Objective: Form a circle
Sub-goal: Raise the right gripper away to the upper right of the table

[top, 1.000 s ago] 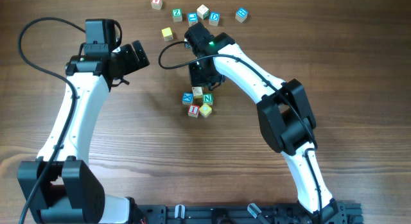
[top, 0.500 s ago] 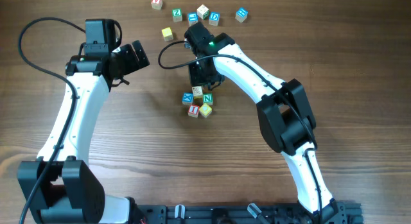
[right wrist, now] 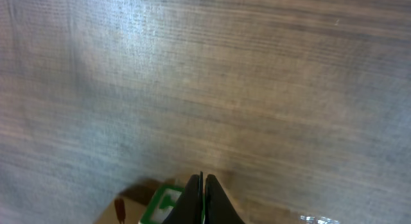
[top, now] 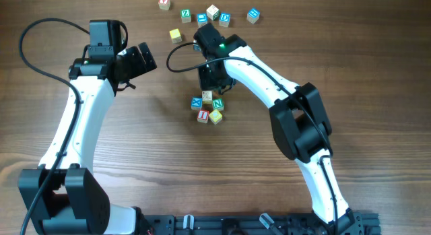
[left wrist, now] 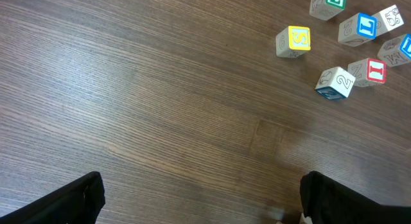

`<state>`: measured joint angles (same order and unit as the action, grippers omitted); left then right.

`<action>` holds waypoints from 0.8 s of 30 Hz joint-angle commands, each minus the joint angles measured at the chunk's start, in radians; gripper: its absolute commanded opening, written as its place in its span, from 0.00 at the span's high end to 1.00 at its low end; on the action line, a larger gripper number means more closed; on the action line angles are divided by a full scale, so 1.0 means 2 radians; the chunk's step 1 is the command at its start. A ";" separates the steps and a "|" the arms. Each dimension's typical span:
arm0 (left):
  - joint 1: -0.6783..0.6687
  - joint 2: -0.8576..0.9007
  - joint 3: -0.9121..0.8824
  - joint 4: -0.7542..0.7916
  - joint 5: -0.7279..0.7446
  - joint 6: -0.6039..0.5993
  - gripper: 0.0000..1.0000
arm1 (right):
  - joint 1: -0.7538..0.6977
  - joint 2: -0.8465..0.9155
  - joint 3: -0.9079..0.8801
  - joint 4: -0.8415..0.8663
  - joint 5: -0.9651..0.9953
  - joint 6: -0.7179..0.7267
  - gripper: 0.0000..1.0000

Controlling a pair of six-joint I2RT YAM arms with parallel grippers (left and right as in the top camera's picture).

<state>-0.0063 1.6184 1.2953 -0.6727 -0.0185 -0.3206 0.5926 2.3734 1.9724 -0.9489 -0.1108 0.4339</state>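
Right gripper [top: 213,87]: pinched shut on nothing, hangs just at the far edge of the circle [top: 207,107], tips beside its green-faced cube [right wrist: 162,203]. Leaves the circle on the near side of those tips, five cubes packed tight, no long axis to speak of. Left gripper [top: 144,60]: spread wide, empty, well apart. Calls for the right arm, by the look.

Loose letter cubes lie on the wood-grain surface [top: 148,154]. Beyond the yellow cube [top: 176,36] — a red-faced cube [top: 164,2] to its left, a green-faced cube [top: 185,15] nearest. A cream cube [top: 213,12] and the outermost blue-faced cube [top: 252,15] lie rightward.
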 commanded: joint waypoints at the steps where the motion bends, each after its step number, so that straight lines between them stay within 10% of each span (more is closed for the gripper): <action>1: 0.002 0.002 0.000 0.002 -0.005 -0.003 0.00 | -0.021 0.012 -0.001 0.007 0.012 0.007 0.95; 9: 0.002 0.002 0.000 0.002 -0.005 -0.003 0.00 | -0.103 0.012 -0.001 -0.009 0.050 0.005 0.93; 14: 0.002 0.002 0.000 0.002 -0.005 -0.003 0.00 | -0.172 0.012 -0.001 -0.027 0.072 -0.029 0.00; 24: 0.002 0.002 0.000 0.002 -0.005 -0.003 0.00 | -0.245 0.012 -0.001 0.106 0.072 -0.034 0.00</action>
<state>-0.0063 1.6184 1.2953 -0.6727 -0.0185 -0.3206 0.1097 2.3734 1.9694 -0.8120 0.0170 0.3805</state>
